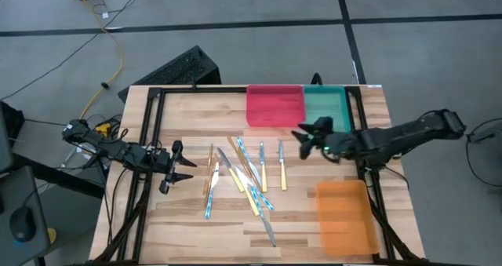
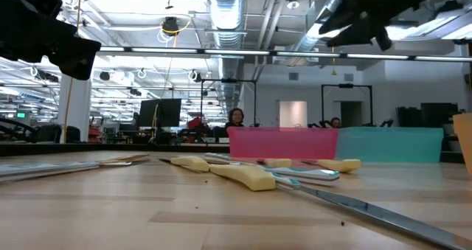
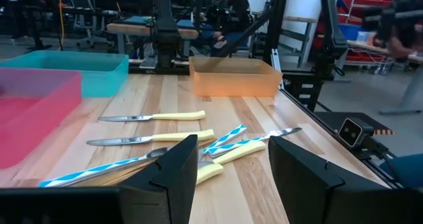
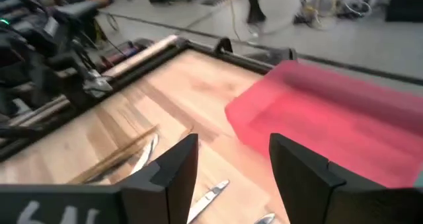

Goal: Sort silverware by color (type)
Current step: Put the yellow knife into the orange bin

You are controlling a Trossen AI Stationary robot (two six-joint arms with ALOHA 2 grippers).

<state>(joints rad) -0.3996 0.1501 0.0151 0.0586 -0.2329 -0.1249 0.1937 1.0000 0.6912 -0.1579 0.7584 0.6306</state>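
High view – silverware: slim yellow-handled metal knives (image 1: 282,174), light-blue-handled metal pieces (image 1: 242,152) and thin tan wooden sticks (image 1: 210,172) are seen scattered mid-table on the pale wooden table (image 1: 196,235), some crossed over each other; none lies in a tray
High view – trays: red plastic tray (image 1: 274,106) and teal plastic tray (image 1: 325,107) are set side by side at the far edge; orange plastic tray (image 1: 347,216) sits near the right front corner
High view – left gripper (image 1: 185,169): placed just left of the pile, fingers spread, nothing held
High view – right gripper (image 1: 301,141): hung just right of the pile, in front of the teal tray, fingers spread, empty
Low view: yellow handles (image 2: 247,175) and a long metal blade (image 2: 369,206) are seen lying flat on the wood; both arms are only dark shapes overhead
Left wrist view: knives (image 3: 152,117) and blue-striped pieces (image 3: 225,139) are shown beyond the parted fingers (image 3: 175,168)
Right wrist view: red tray, blade tips (image 4: 208,199) and sticks (image 4: 119,156) are seen past the parted fingers (image 4: 172,168)
Handling (est.): pieces judged light, stiff, lying flat; metal prob. slippery, so the thicker handle is best pinched at mid-length, from an outer piece w/ no overlap; sticks thin, easily rolled
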